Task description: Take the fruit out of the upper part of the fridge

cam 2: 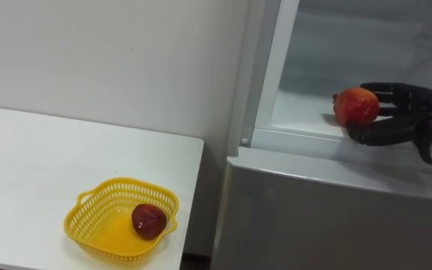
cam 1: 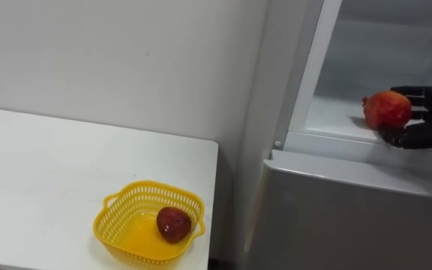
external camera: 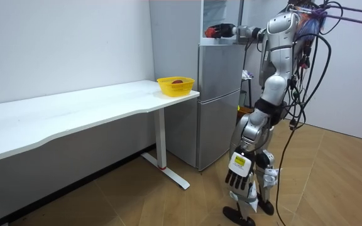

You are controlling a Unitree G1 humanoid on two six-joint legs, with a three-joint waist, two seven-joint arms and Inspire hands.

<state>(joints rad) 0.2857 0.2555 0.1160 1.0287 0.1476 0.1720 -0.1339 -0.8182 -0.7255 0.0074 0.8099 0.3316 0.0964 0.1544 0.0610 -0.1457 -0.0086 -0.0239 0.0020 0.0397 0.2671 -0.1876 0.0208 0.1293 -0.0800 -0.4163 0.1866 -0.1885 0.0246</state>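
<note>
A round red fruit sits in my right hand, whose dark fingers curl round it from the right. Hand and fruit are just above the white shelf at the front of the open upper fridge compartment. In the room view I stand facing the fridge with the right arm stretched up to it and the fruit at its opening. My left hand hangs by my side with straight fingers, holding nothing. A yellow basket on the white table holds a darker red fruit.
The basket stands near the table's corner closest to the fridge. The grey lower fridge door is closed below the open compartment. A narrow gap separates table and fridge. The white wall runs behind both.
</note>
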